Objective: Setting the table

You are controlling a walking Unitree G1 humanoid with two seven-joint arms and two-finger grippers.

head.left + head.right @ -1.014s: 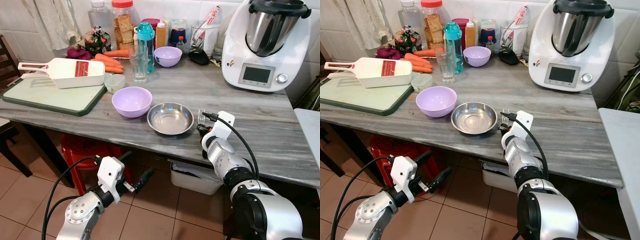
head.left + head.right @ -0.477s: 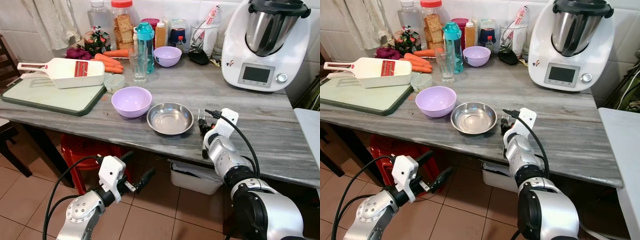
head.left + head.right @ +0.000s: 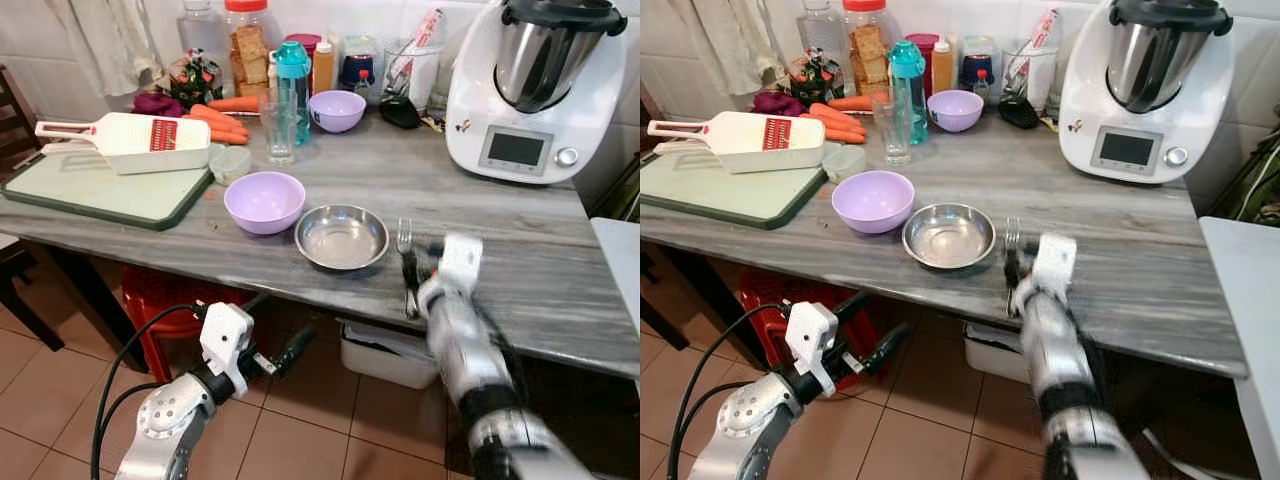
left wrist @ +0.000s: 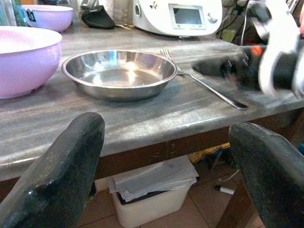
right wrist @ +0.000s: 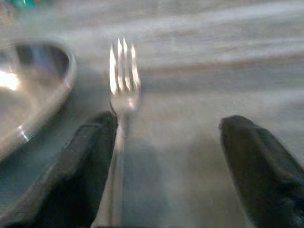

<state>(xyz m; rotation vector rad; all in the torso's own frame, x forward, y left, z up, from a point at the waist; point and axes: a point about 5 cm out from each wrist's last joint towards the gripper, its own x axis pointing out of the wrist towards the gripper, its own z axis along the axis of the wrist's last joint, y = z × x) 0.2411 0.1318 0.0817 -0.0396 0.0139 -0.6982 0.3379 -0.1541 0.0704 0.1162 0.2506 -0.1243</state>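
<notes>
A steel fork (image 3: 405,243) lies flat on the grey table (image 3: 500,250), just right of the steel bowl (image 3: 341,237), tines pointing away from me. My right gripper (image 3: 423,264) hovers low over the fork's handle near the front edge, blurred by motion. In the right wrist view its fingers (image 5: 90,156) stand open, with the fork (image 5: 122,71) beside one finger and the bowl (image 5: 28,95) at the side. My left gripper (image 3: 285,352) is held open in front of the table edge, holding nothing. It faces the bowl (image 4: 118,71) and fork (image 4: 204,83).
A purple bowl (image 3: 264,200) sits left of the steel one, with a glass (image 3: 277,130) and a second purple bowl (image 3: 337,110) behind. Cutting board (image 3: 90,190) with slicer (image 3: 130,143) far left, food processor (image 3: 535,90) back right. Red stool (image 3: 170,300) and white bin (image 3: 385,355) under the table.
My right arm has drawn back and slightly right, now blurred, leaving more of the fork uncovered. The fork stays on the table. My left gripper has risen a little.
</notes>
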